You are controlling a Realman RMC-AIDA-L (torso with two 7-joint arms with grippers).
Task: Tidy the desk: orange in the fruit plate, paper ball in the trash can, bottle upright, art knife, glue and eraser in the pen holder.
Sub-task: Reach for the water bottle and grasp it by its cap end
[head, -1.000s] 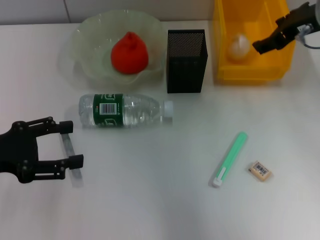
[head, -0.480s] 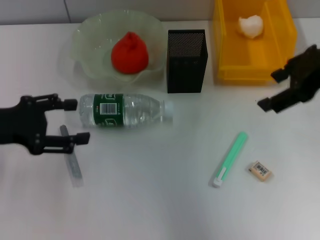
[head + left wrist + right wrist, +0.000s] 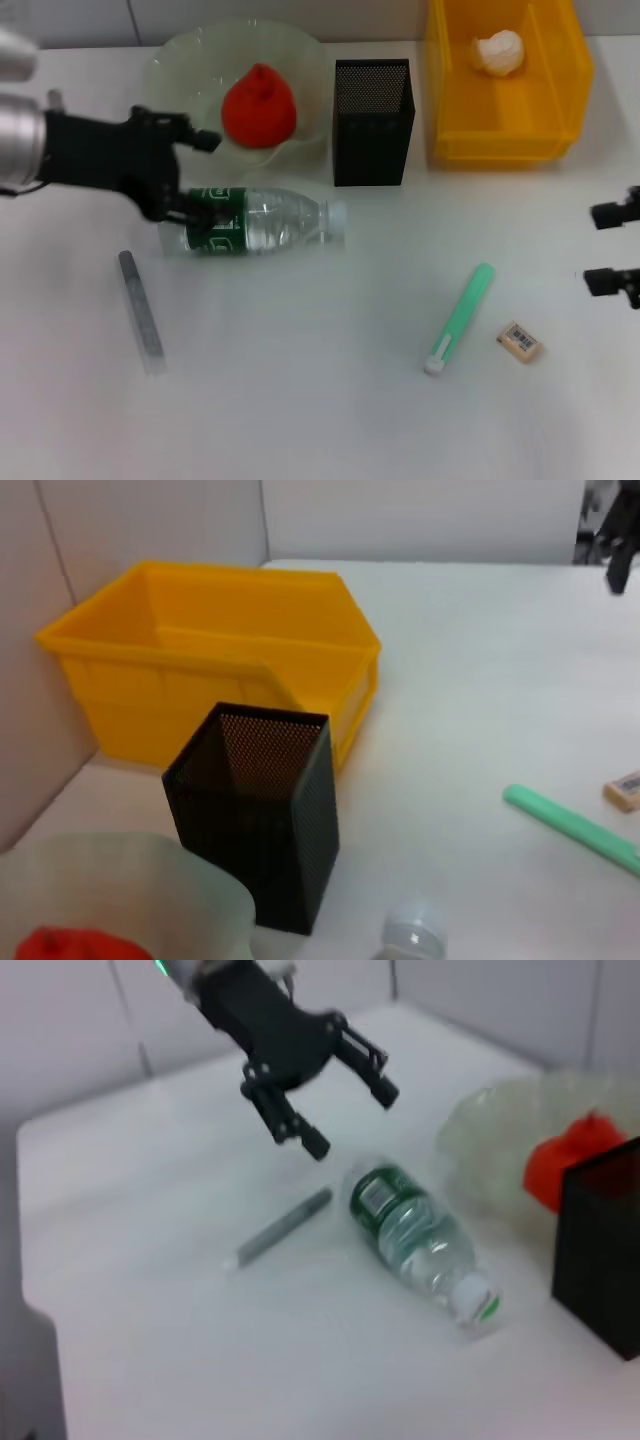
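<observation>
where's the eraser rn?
In the head view, the eraser lies on the table's near right, just right of the green stick, below and left of the right gripper.

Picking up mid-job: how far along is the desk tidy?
Done: red-orange fruit in the pale-green scalloped bowl; crumpled white paper wad in the yellow bin. In hand: open left gripper over the lying clear water bottle. Left: grey stick, green stick, beige eraser, all outside the black mesh cup. Right gripper idle.

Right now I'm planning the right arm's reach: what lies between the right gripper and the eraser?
Bare table; head view shows nothing between right gripper and eraser.
</observation>
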